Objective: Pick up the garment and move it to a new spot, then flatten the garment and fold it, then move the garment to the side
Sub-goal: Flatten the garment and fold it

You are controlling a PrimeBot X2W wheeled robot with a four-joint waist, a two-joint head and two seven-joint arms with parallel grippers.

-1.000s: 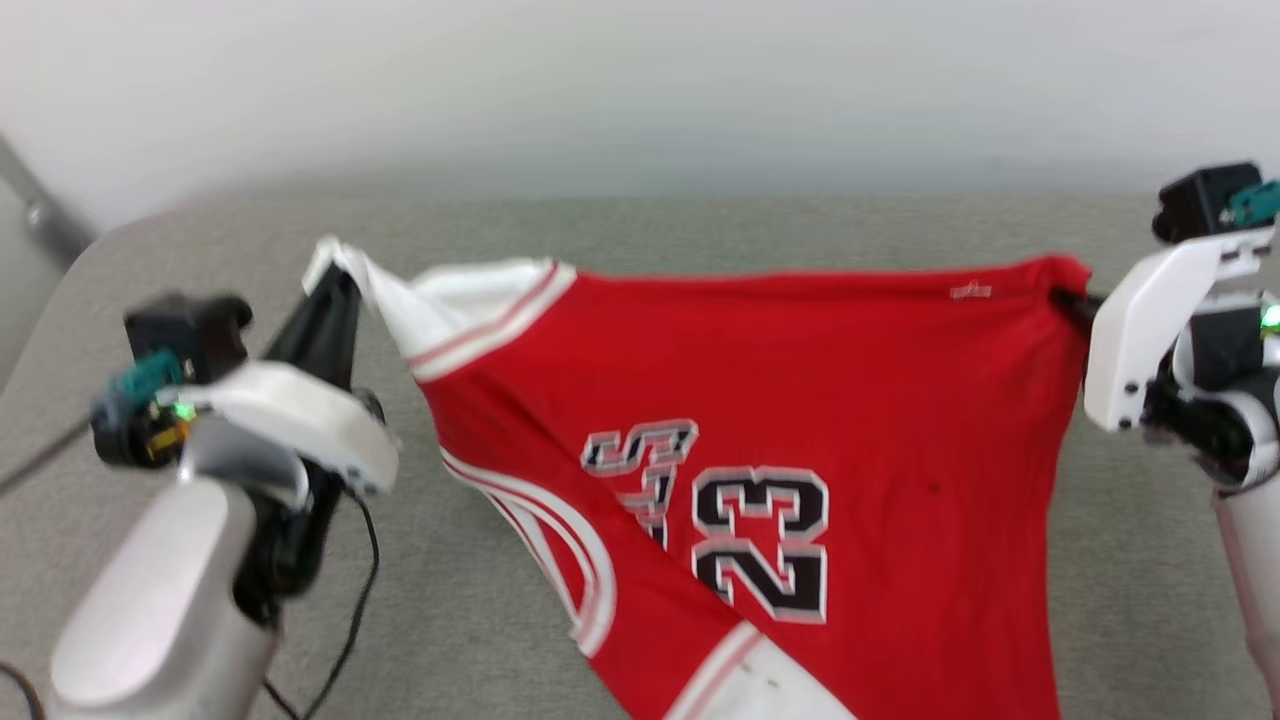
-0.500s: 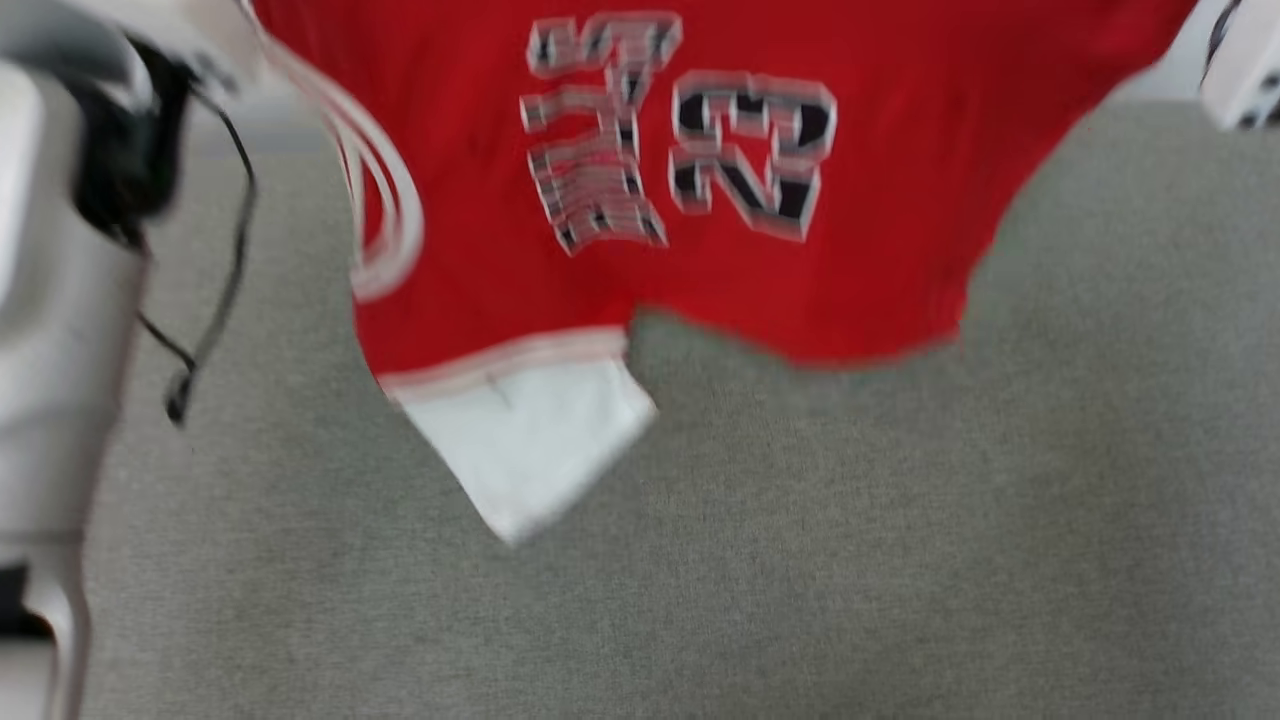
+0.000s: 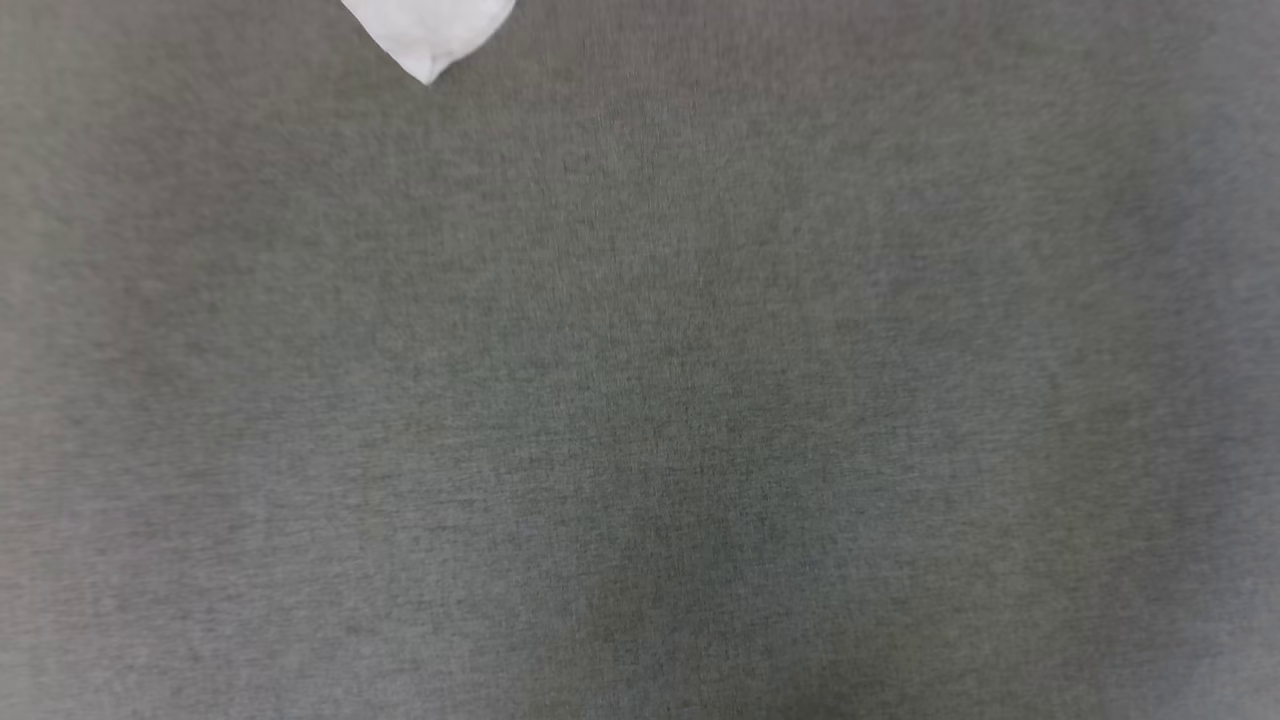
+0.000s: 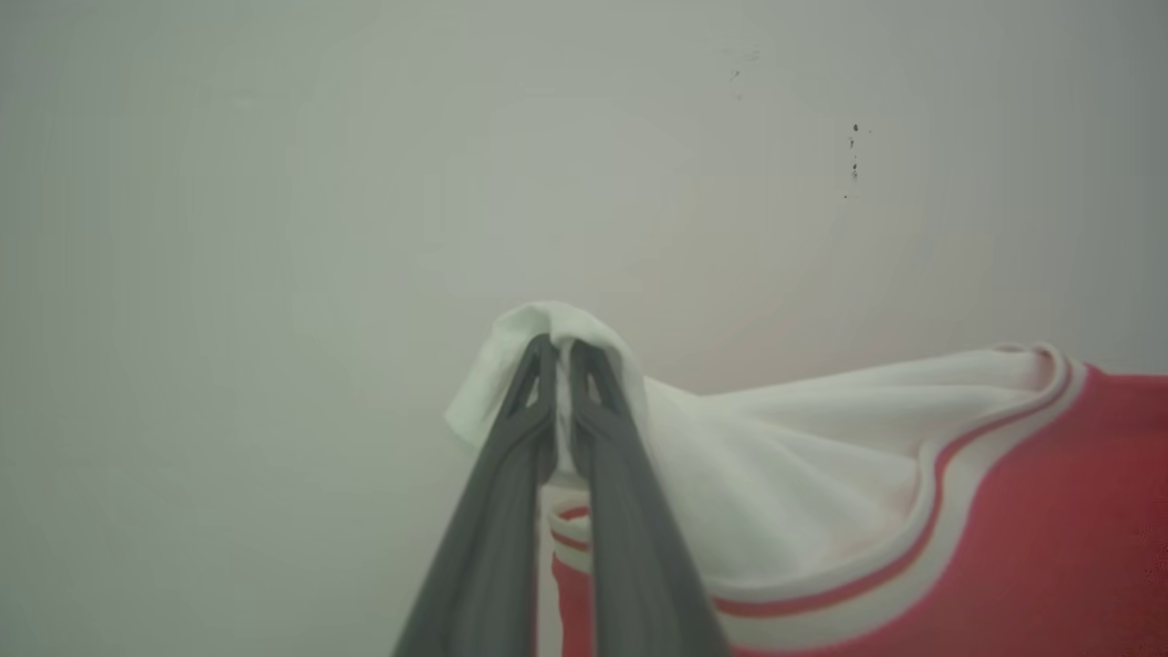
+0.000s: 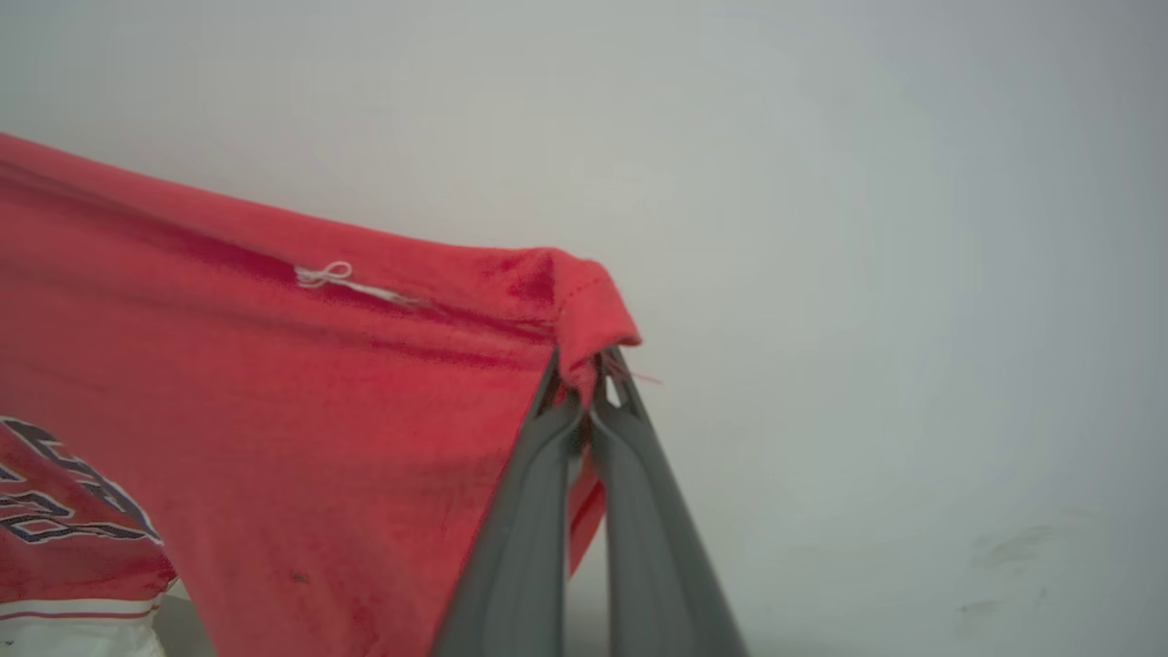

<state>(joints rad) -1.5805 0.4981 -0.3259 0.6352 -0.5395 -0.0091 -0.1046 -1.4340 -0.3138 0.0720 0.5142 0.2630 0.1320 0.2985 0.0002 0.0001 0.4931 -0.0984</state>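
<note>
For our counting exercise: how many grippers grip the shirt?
2. The left gripper pinches the shirt by its white sleeve; the right gripper pinches a red corner.

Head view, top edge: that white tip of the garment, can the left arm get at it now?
Probably not: the left gripper is shut on a white sleeve of the garment and the right gripper on a red corner, so reaching the white tip means letting go first.
</note>
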